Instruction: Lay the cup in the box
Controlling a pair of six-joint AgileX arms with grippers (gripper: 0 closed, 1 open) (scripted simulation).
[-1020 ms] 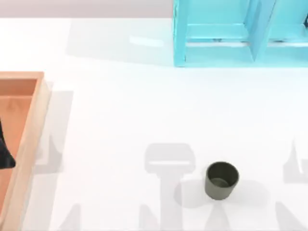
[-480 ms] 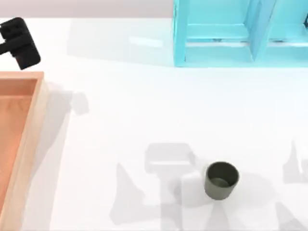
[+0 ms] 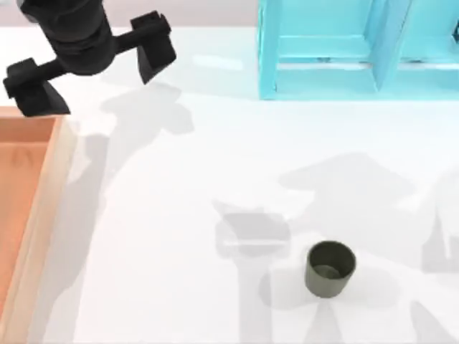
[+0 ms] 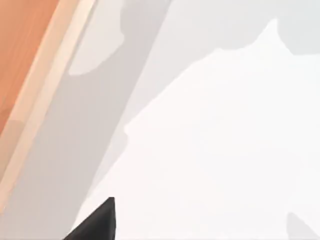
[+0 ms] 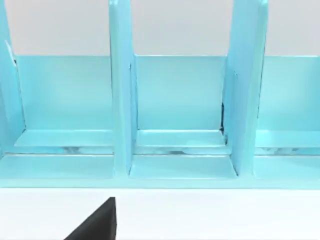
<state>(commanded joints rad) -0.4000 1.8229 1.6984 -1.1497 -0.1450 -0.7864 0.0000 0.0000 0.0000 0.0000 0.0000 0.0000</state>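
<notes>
The cup [image 3: 330, 269], small and dark olive-grey, stands upright on the white table at the near right. The box [image 3: 39, 208], with pale wood walls and an orange-brown inside, lies along the table's left edge; its wall [image 4: 47, 90] also runs through the left wrist view. My left gripper [image 3: 97, 87] hovers open at the far left, just beyond the box's far corner, nothing between its fingers and far from the cup. A black part of my right gripper [image 5: 97, 225] shows in the right wrist view, facing the light-blue frame.
A light-blue shelf-like frame [image 3: 358, 54] stands at the far right of the table, its compartments [image 5: 175, 100] open toward the right wrist camera. White tabletop stretches between the box and the cup.
My left gripper has swung out from over the box toward the far side and to the right, and now shows whole with its fingers spread. The cup has not moved.
</notes>
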